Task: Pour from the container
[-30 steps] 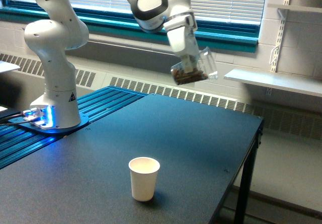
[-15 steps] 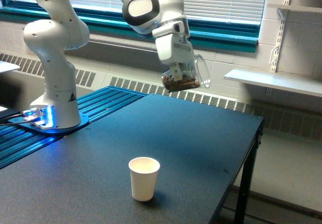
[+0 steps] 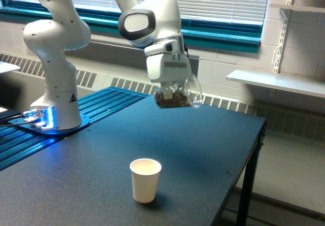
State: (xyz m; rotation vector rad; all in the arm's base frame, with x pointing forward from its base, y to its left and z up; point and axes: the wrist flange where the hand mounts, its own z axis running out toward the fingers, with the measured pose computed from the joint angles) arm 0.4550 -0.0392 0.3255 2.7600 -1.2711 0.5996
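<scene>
At the exterior view's left, the white base of the Panda arm (image 3: 53, 78) stands on a blue ribbed platform (image 3: 61, 134) next to the dark table (image 3: 203, 150). From there the arm reaches over the table toward the middle of the frame.

The gripper (image 3: 172, 89) hangs there, well above the tabletop, clamped onto the clear plastic cup (image 3: 179, 95). Its fingers are largely hidden behind the cup wall, so how far apart they stand cannot be read, but the cup is plainly carried by them.

Below it and toward the exterior view's left, 1 white paper cup (image 3: 145, 180) stands upright on the table, well apart from the carried cup and not directly under it.

Nothing appears poured yet: no bits are seen falling or lying on the table, and the paper cup's inside looks bare as far as it shows. By my judgement, lining up over the paper cup and the pour itself are both left.

The clear cup is see-through with rounded walls, tipped only partly, and brown crumbly bits sit heaped in its lower part.
</scene>
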